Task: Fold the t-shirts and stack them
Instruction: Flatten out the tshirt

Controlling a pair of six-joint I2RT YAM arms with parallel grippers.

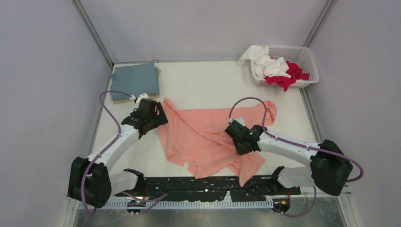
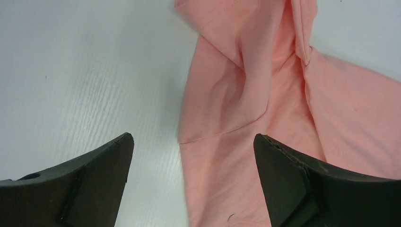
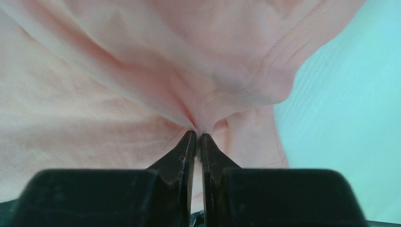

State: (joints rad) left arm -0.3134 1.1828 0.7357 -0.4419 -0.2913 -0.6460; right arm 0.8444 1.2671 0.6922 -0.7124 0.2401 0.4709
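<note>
Nearest the arm bases, the salmon-pink shirt lies crumpled across the middle of the table, one corner trailing toward the near edge. It is not yet flat enough to fold. The right gripper is clenched on a pinch of this shirt beside a stitched hem, the cloth bunching into its closed tips. I judge it holds that spot so the fabric can be drawn out and spread. The left gripper hangs released with its jaws wide, over the shirt's left edge where a creased flap meets bare tabletop. The cloth's border sits in the gap between the fingers, ungrasped, which looks like a set-up to take the opposite side. Farther back on the left, the dusty teal-blue shirt lies folded on a tan one — probably the start of the stack. In the far right corner, the white lattice basket holds the white shirt and the red shirt, both in loose heaps
</note>
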